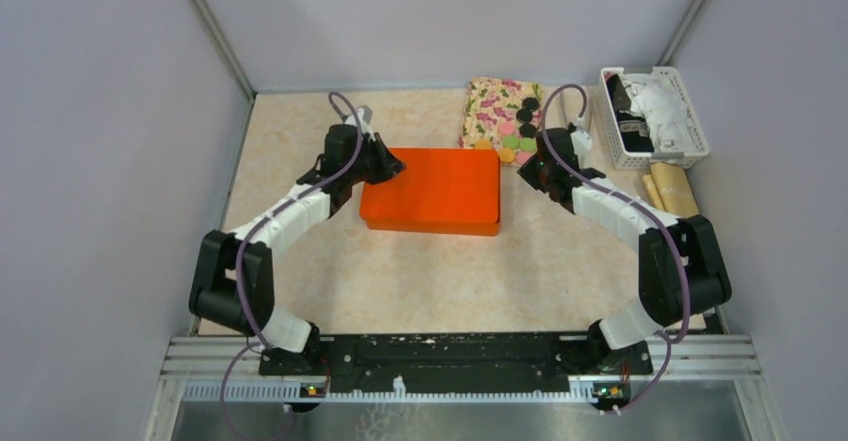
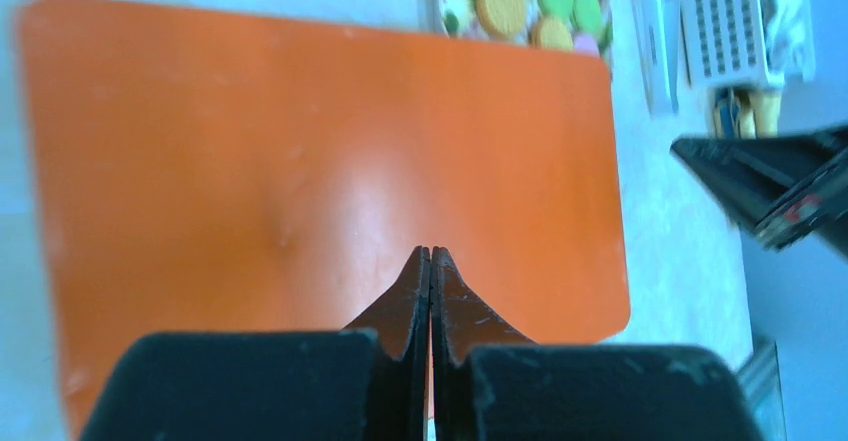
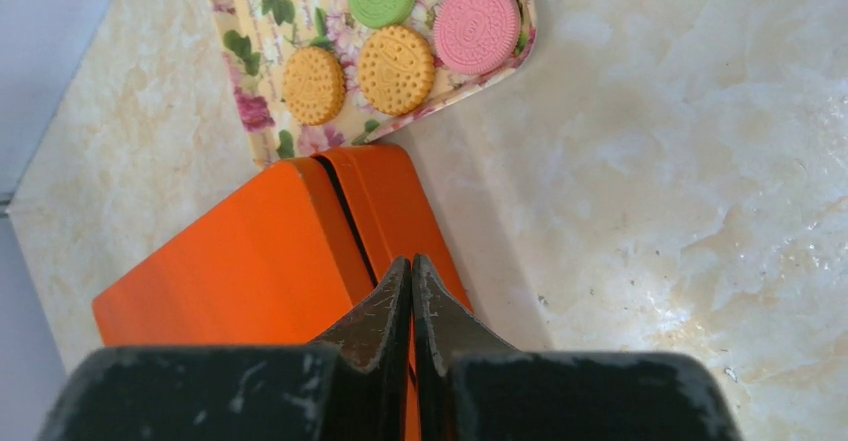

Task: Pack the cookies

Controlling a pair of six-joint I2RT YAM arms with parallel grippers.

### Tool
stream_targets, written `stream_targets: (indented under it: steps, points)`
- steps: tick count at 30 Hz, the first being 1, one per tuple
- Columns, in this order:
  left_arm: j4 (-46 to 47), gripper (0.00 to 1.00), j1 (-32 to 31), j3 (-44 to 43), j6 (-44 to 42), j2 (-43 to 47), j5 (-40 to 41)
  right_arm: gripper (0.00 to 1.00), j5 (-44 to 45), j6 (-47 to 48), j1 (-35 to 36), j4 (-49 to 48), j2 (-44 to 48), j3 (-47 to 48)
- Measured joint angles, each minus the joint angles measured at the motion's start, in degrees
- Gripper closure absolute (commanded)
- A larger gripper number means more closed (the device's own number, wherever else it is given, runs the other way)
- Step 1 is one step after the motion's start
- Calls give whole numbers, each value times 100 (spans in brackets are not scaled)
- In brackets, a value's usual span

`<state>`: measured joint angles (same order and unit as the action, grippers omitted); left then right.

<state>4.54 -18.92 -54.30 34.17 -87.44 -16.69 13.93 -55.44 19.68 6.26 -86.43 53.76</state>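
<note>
Showing left gripper (image 2: 431,257) and right gripper (image 3: 411,262) pressed together, empty. Cookies (image 1: 524,117), 1 o'clock of orange box (image 1: 432,189): likely light, brittle; pinch by rims

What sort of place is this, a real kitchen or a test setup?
Most likely a robot test booth, not a kitchen: plain panel walls enclose a small table, two arms are bolted to a metal rail, and cookies sit on a floral tray.

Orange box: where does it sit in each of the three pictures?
Top external: orange box in the picture's middle.
Left wrist: the box fills most of the picture.
Right wrist: the box lower left, lid seam showing.
Shared landmark: the flowered tray with cookies, just beyond the box's corner.
</note>
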Motion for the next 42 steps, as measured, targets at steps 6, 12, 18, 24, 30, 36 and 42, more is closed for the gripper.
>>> stream_targets:
  steps: [6, 12, 18, 24, 30, 36, 42]
  points:
    - [-1005, 100, 46, -197, 402, 496, 1567, 100, -146, 229, 0, 122, -439, 186]
    - [-1648, 100, 236, 363, 970, 319, 2677, 100, -411, 358, -35, 216, -767, 186]
    - [-1327, 100, 260, 345, 1132, 138, 3067, 100, -625, 498, -122, 232, -964, 186]
    - [-890, 100, 256, 9, 1086, -369, 2892, 100, -957, 555, -138, 203, -1270, 186]
    - [-846, 100, 267, -2, 990, -367, 2627, 100, -1193, 599, -142, 175, -1447, 192]
    - [-1696, 100, 271, 94, 1086, 227, 2999, 100, -1320, 603, -144, 127, -1458, 264]
    - [-2354, 100, 568, 94, 1333, 748, 3668, 100, -1366, 640, -144, 103, -1502, 264]
